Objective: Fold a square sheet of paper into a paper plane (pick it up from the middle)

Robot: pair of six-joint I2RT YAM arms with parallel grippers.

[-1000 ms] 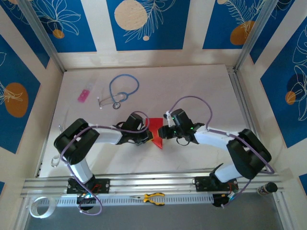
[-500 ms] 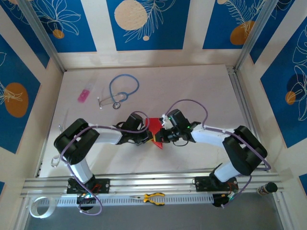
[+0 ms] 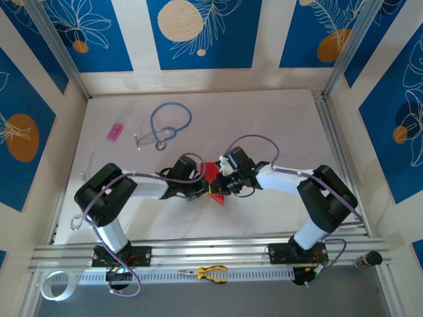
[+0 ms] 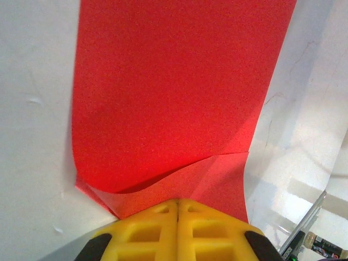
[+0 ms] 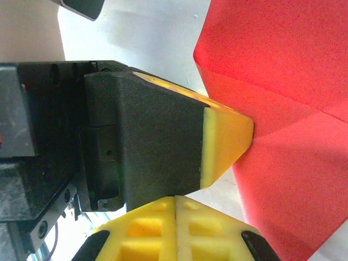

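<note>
1. The square sheet of paper (image 3: 210,173) lies partly folded on the bench (image 3: 277,125), about midway between the left and right edges and nearer the near edge than the far one
2. The left gripper (image 3: 200,187) sits at the paper's left side with its yellow fingers (image 4: 152,231) pressed tight together; in the left wrist view the red sheet spreads ahead of the tips, one flap lifting in a curve just before them
3. Whether any paper is pinched between those fingers I cannot tell
4. The right gripper (image 3: 223,185) comes in from the right, jaws also closed, its tips just beside the left gripper's yellow pad (image 5: 225,144) at the paper's creased edge
5. A stethoscope (image 3: 165,125) and a small pink item (image 3: 115,131) lie well apart from the paper, toward the far left corner
6. Yellow-handled pliers (image 3: 211,273) rest on the rail along the near edge
</note>
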